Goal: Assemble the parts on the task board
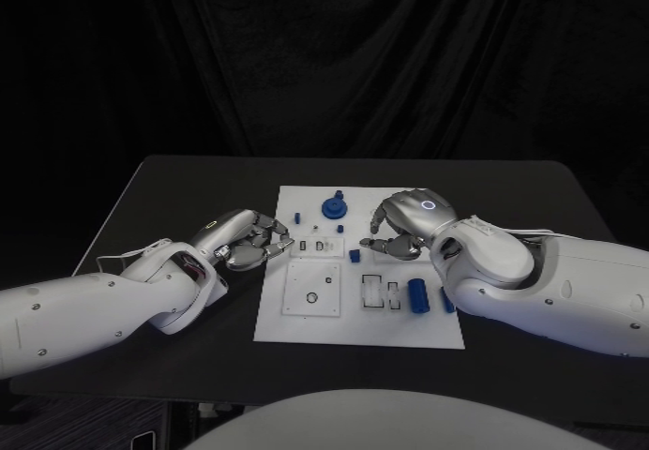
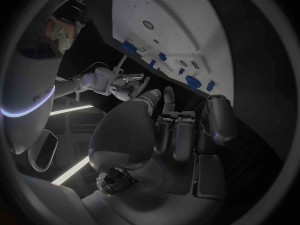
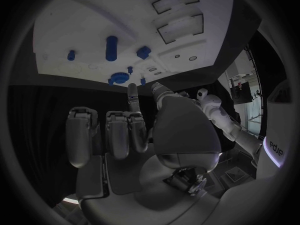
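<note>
The white task board [image 1: 358, 323] lies mid-table. On it a blue gear-like part with a peg [image 1: 334, 204] stands at the far edge, a small blue block [image 1: 354, 254] sits mid-board, and a blue cylinder [image 1: 419, 292] lies near the right edge. My left hand [image 1: 250, 240] hovers at the board's left edge, fingers curled in, holding nothing. My right hand [image 1: 406, 223] hangs over the board's far right part, fingers curled down above the small block, nothing in them. The right wrist view shows the cylinder [image 3: 112, 47] and the gear part [image 3: 119, 77] beyond the folded fingers [image 3: 119, 135].
The board has a raised square plate [image 1: 314, 286] with a round hole and rectangular slots [image 1: 384, 292] beside it. Another blue piece [image 1: 447, 300] lies at the right rim under my right forearm. The black table [image 1: 189, 187] surrounds the board.
</note>
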{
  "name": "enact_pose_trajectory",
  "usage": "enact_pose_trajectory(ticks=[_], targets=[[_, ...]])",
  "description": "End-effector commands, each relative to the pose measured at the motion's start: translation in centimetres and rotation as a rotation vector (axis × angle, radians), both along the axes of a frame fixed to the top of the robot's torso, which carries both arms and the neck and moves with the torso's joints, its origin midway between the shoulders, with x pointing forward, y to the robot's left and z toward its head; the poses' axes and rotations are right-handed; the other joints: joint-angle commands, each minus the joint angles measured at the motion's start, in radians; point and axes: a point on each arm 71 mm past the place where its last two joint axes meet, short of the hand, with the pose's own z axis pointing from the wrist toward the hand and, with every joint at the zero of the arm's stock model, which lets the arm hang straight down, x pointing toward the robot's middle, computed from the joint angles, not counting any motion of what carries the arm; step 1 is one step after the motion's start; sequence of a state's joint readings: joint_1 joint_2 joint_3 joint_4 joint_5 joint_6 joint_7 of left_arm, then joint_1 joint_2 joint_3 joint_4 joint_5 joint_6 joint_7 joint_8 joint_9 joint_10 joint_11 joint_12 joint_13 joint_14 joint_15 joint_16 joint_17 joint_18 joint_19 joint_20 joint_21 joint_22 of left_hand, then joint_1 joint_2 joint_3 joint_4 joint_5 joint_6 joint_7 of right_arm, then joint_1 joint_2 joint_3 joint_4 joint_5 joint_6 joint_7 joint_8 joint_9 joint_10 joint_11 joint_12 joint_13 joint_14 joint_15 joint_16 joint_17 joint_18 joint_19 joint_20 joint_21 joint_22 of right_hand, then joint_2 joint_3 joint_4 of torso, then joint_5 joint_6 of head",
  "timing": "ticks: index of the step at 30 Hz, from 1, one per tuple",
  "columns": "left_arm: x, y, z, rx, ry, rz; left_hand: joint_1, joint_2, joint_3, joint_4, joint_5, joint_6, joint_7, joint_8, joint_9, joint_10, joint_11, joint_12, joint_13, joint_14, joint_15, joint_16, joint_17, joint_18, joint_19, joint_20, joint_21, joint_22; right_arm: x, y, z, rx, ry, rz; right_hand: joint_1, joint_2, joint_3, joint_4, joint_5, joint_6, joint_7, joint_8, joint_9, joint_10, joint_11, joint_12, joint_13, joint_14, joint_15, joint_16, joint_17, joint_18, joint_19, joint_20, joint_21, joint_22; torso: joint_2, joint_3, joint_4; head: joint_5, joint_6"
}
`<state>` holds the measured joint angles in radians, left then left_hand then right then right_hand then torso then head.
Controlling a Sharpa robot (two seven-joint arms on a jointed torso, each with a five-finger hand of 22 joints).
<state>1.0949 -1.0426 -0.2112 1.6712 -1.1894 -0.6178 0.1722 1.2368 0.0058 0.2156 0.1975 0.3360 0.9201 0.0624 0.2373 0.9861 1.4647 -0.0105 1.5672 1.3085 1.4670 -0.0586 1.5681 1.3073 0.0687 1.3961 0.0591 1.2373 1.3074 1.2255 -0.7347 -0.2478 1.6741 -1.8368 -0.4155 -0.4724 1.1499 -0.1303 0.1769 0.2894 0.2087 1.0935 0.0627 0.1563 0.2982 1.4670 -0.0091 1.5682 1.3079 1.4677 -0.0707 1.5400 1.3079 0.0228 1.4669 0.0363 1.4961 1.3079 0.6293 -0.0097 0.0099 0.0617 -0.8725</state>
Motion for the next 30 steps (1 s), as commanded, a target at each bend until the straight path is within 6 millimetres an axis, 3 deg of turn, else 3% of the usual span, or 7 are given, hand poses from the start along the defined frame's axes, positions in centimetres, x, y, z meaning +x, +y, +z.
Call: enact_pose_trajectory(ticks=[1,7,12,13,17,22,30], targets=[[-0.1,-0.4,0.2,-0.008,0.009,-0.044,0.011,0.000,0.002,0.004,0.006,0.009,0.000,0.005,-0.002,0.106,0.004,0.004,0.262,0.104,0.005,0.003,0.264,0.004,0.003,0.000,0.003,0.168,0.0,0.1,-0.9,-0.127,-0.002,-0.067,-0.025,0.001,0.002,0.004,0.004,0.015,-0.006,0.012,0.017,0.104,-0.010,0.003,0.263,0.098,-0.011,0.001,0.236,-0.008,0.087,-0.009,0.009,0.244,0.010,-0.0117,0.0023,-0.004,0.000],[-0.3,-0.3,0.2,-0.007,0.015,-0.045,0.012,-0.001,0.001,0.006,0.009,0.011,0.000,0.006,-0.003,0.106,0.004,0.004,0.262,0.104,0.005,0.003,0.264,0.003,0.005,0.000,0.006,0.169,-0.3,0.9,-2.2,-0.156,0.021,-0.075,-0.076,0.003,0.004,0.005,0.011,0.010,-0.009,0.016,0.042,0.104,-0.013,0.003,0.263,0.098,-0.014,0.004,0.237,-0.009,0.087,-0.013,0.015,0.245,0.017,-0.0194,0.0071,-0.017,0.000],[-0.3,-0.3,0.2,-0.006,0.021,-0.046,0.012,-0.001,0.000,0.007,0.010,0.012,0.000,0.006,-0.004,0.106,0.004,0.004,0.262,0.104,0.005,0.003,0.264,0.003,0.005,0.000,0.006,0.169,-0.5,1.3,-3.1,-0.164,0.024,-0.076,-0.108,0.001,0.004,0.006,0.009,0.005,-0.008,0.014,0.051,0.104,-0.012,0.003,0.263,0.098,-0.014,0.000,0.233,-0.008,0.085,-0.013,0.012,0.244,0.022,-0.0221,0.0097,-0.020,0.000],[-0.3,-0.3,0.2,-0.005,0.023,-0.047,0.012,-0.001,0.000,0.008,0.011,0.014,0.000,0.006,-0.005,0.106,0.004,0.004,0.262,0.104,0.005,0.003,0.264,0.003,0.005,0.000,0.006,0.169,-0.6,1.4,-3.3,-0.165,0.024,-0.076,-0.122,-0.001,0.002,0.007,0.004,0.006,-0.009,0.015,0.055,0.104,-0.013,0.003,0.263,0.098,-0.014,0.000,0.232,-0.008,0.084,-0.013,0.012,0.243,0.022,-0.0250,0.0092,-0.020,0.000],[-0.4,-0.3,0.2,-0.005,0.026,-0.048,0.012,-0.001,0.000,0.009,0.012,0.015,-0.001,0.006,-0.006,0.106,0.004,0.004,0.262,0.104,0.004,0.003,0.264,0.003,0.004,-0.001,0.006,0.169,-0.7,1.6,-3.7,-0.166,0.023,-0.077,-0.154,-0.006,0.003,0.007,-0.016,0.011,-0.011,0.017,0.066,0.104,-0.015,0.003,0.263,0.097,-0.015,0.000,0.232,-0.008,0.084,-0.013,0.013,0.243,0.026,-0.0246,0.0115,-0.027,0.000],[-0.4,-0.3,0.1,-0.003,0.031,-0.048,0.012,-0.001,-0.001,0.009,0.013,0.016,-0.001,0.006,-0.006,0.106,0.004,0.004,0.262,0.104,0.004,0.003,0.264,0.003,0.004,-0.001,0.005,0.169,-0.6,2.0,-4.0,-0.164,0.021,-0.079,-0.156,-0.005,0.005,0.006,-0.020,0.011,-0.011,0.018,0.068,0.104,-0.015,0.003,0.263,0.097,-0.015,-0.001,0.230,-0.007,0.083,-0.013,0.012,0.243,0.032,-0.0291,0.0125,-0.032,0.000],[-0.3,-0.3,0.0,0.003,0.040,-0.043,0.012,-0.002,-0.002,0.011,0.014,0.018,-0.001,0.006,-0.007,0.106,0.004,0.004,0.262,0.104,0.004,0.003,0.264,0.004,0.003,-0.001,0.005,0.169,-0.4,2.3,-4.3,-0.174,0.021,-0.091,-0.156,0.002,0.014,0.006,-0.004,0.004,-0.010,0.014,0.075,0.104,-0.014,0.003,0.263,0.096,-0.015,-0.005,0.226,-0.006,0.080,-0.013,0.006,0.241,0.030,-0.0275,0.0107,-0.032,0.000]])
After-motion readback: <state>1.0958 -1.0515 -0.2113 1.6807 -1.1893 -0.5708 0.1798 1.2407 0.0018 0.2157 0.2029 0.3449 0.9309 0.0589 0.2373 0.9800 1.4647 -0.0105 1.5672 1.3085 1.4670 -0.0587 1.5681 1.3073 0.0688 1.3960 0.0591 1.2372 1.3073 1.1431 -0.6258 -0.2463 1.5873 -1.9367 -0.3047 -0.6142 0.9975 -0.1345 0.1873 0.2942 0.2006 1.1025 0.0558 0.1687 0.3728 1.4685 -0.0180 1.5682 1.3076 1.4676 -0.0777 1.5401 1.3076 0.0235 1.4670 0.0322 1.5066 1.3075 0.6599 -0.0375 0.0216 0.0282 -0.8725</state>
